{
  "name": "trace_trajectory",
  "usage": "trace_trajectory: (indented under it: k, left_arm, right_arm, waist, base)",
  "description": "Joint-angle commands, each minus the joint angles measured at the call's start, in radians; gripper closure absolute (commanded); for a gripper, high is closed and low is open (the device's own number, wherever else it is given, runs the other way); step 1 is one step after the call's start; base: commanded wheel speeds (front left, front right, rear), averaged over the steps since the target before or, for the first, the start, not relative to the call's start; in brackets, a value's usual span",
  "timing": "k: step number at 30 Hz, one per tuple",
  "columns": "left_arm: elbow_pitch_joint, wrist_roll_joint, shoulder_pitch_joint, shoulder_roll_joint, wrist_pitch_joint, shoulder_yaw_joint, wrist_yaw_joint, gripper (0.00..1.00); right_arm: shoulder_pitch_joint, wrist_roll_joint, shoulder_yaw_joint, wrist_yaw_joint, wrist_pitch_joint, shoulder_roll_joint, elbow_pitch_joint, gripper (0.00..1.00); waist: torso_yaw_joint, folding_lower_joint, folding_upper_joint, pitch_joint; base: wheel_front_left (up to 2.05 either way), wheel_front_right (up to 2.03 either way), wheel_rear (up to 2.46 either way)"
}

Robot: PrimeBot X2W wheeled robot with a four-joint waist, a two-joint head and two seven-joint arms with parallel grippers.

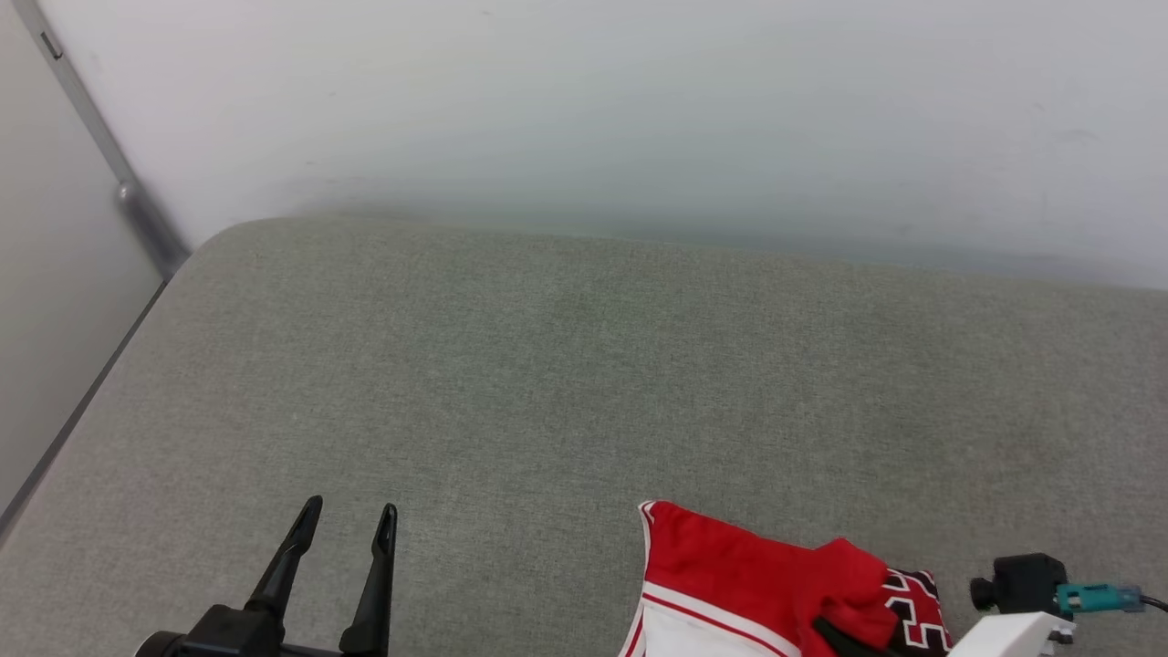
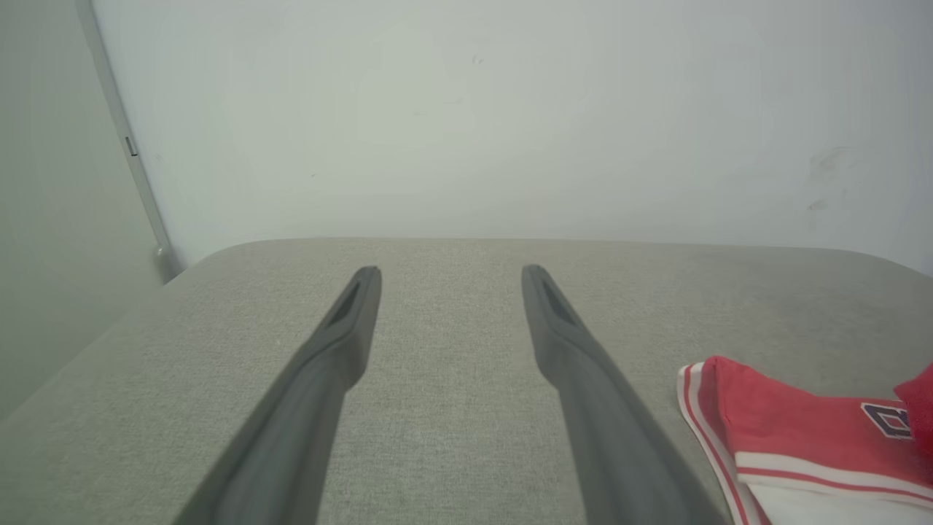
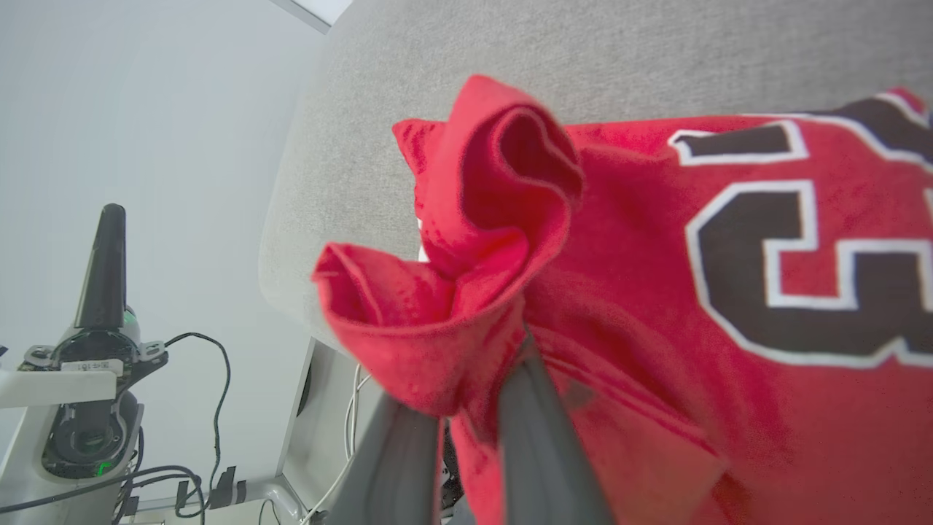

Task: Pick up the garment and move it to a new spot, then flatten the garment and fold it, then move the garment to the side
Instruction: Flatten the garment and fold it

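The garment [image 1: 730, 575], red with white striped trim, lies bunched at the near right of the grey padded surface [image 1: 547, 365]. In the right wrist view my right gripper [image 3: 474, 394] is shut on a raised fold of the garment's [image 3: 656, 292] red cloth, beside black white-outlined lettering; cloth hides the fingertips. My left gripper [image 1: 349, 516] is at the lower left over bare padding, open and holding nothing, well left of the garment. In the left wrist view, its fingers [image 2: 350, 328] stand wide apart, and the garment [image 2: 787, 430] lies to their right.
A pale wall [image 1: 639, 109] rises behind the padded surface. The surface's left edge [image 1: 109, 365] drops away beside a grey strip. The right wrist view shows my left gripper [image 3: 102, 270] side-on, with cables [image 3: 211, 408] below the surface's near edge.
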Motion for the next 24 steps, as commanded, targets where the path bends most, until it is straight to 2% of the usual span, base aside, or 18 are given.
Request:
trace_trajectory:
  k: [1, 16, 17, 18, 24]
  left_arm:
    - [0.002, -0.002, -0.009, 0.005, -0.002, -0.001, -0.001, 0.0]
    - [0.015, -0.01, -0.023, 0.005, -0.002, -0.009, -0.001, 0.0]
    - [0.015, -0.022, -0.022, -0.003, -0.002, -0.007, -0.001, 0.0]
    - [0.013, -0.032, -0.023, -0.01, -0.002, -0.002, -0.001, 0.0]
    - [0.007, -0.038, -0.027, -0.006, -0.002, 0.008, -0.001, 0.0]
  right_arm:
    - [-0.023, 0.016, 0.019, 0.0, -0.019, 0.003, 0.018, 1.0]
    - [-0.229, 0.071, 0.223, 0.0, -0.216, 0.002, 0.391, 1.0]
    - [-0.243, 0.077, 0.238, 0.0, -0.228, 0.003, 0.403, 0.16]
    - [-0.255, 0.085, 0.257, 0.0, -0.238, 0.003, 0.412, 0.0]
    - [-0.288, 0.125, 0.344, 0.0, -0.241, 0.001, 0.397, 0.0]
  waist:
    - [0.009, 0.0, 0.0, 0.004]
    - [0.064, 0.0, 0.0, 0.024]
    - [0.066, 0.0, 0.0, 0.025]
    - [0.067, 0.0, 0.0, 0.026]
    - [0.056, 0.0, 0.0, 0.025]
  base:
    - [0.0, 0.0, 0.0]
    - [0.0, 0.0, 0.0]
    - [0.0, 0.0, 0.0]
    - [0.0, 0.0, 0.0]
    - [0.0, 0.0, 0.0]
